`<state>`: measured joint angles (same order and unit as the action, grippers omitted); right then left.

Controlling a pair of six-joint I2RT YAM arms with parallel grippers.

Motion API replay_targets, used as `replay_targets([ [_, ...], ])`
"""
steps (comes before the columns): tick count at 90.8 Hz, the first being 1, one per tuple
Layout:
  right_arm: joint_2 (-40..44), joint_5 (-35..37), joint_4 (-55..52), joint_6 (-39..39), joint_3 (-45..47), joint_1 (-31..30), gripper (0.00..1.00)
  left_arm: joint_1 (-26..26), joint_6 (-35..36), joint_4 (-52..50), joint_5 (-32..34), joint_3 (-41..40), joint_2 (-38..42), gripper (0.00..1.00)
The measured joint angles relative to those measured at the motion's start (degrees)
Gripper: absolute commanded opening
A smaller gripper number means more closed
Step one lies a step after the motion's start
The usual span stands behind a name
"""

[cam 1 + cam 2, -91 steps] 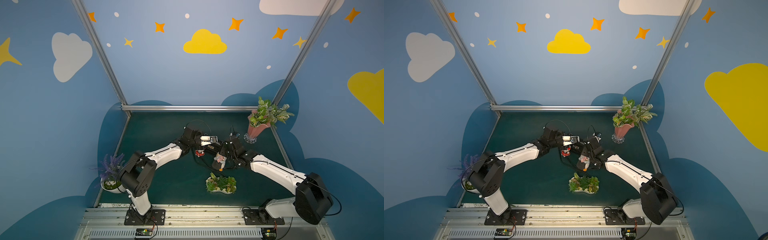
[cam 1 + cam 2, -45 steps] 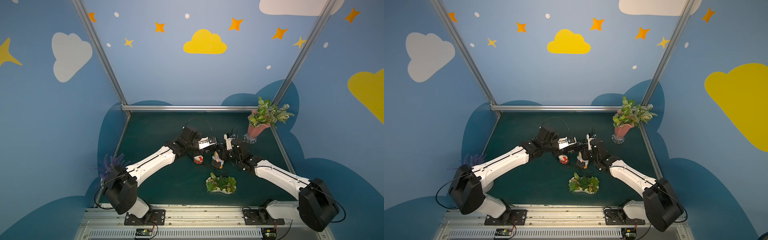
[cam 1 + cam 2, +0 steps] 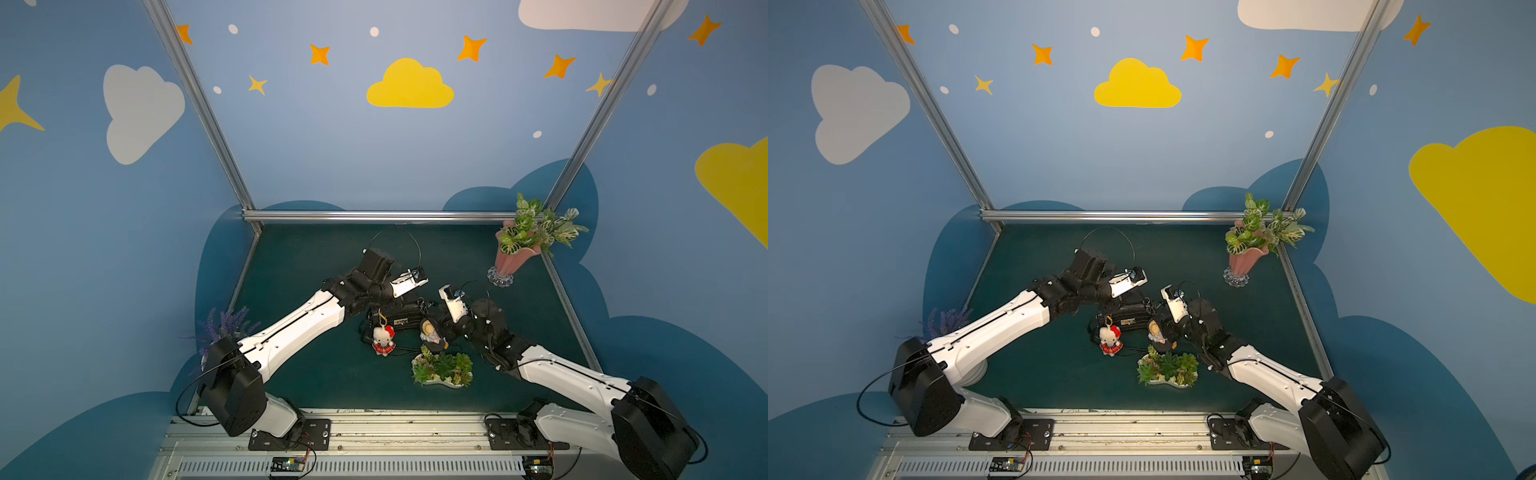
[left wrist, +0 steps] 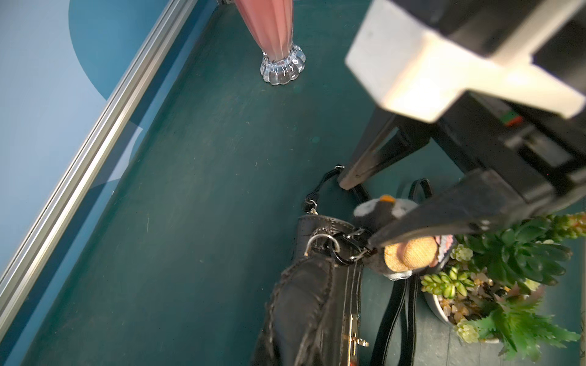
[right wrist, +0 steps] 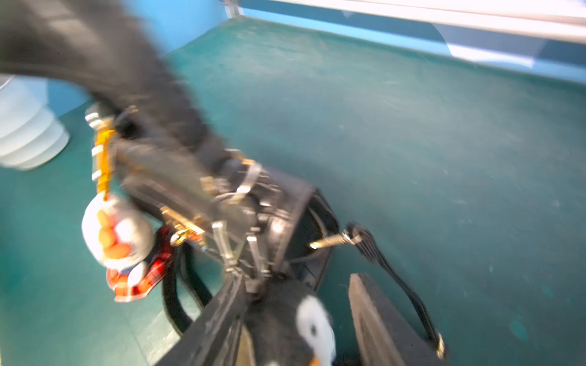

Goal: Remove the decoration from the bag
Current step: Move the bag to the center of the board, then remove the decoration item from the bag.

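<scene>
Green mat (image 3: 316, 266) | glossy black bag (image 3: 397, 318), gold clasp (image 4: 354, 331) | left hand (image 5: 218, 161) pinching bag | right hand (image 4: 360, 214) spread around penguin charm (image 3: 430, 332)

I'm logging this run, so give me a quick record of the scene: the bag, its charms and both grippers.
bag: black, glossy, lying between the two arms
charms: kitten plush in red plaid; penguin plush; both attached to the bag
left gripper: shut, at the bag's top; grip unclear
right gripper: open, jaws on either side of the penguin plush
nearby: succulent dish just in front of the penguin plush
</scene>
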<state>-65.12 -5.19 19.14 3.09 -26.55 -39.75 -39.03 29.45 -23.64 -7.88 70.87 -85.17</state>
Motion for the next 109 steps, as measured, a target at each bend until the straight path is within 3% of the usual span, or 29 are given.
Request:
replay_targets([
  [17, 5.2, 1.3, 2.7, -1.7, 4.4, -2.6, 0.62, 0.1, -1.7, 0.2, 0.3, 0.0, -1.4, 0.09],
  [40, 6.7, 9.5, 6.1, -3.0, 6.6, -6.8, 0.55, 0.1, -3.4, 2.2, -0.3, -2.1, -0.4, 0.11],
  [60, 2.1, 13.1, 10.9, -4.4, 5.8, -7.3, 0.49, 0.1, -4.2, 3.4, -0.5, -3.5, 0.2, 0.11],
  [97, -6.3, 13.3, 13.0, -6.3, 1.6, -7.3, 0.42, 0.1, -4.2, 3.6, -0.5, -3.9, 0.4, 0.11],
  [109, -8.5, 13.9, 13.6, -6.6, 0.5, -7.3, 0.32, 0.2, -4.2, 3.6, -0.5, -3.9, 0.4, 0.11],
])
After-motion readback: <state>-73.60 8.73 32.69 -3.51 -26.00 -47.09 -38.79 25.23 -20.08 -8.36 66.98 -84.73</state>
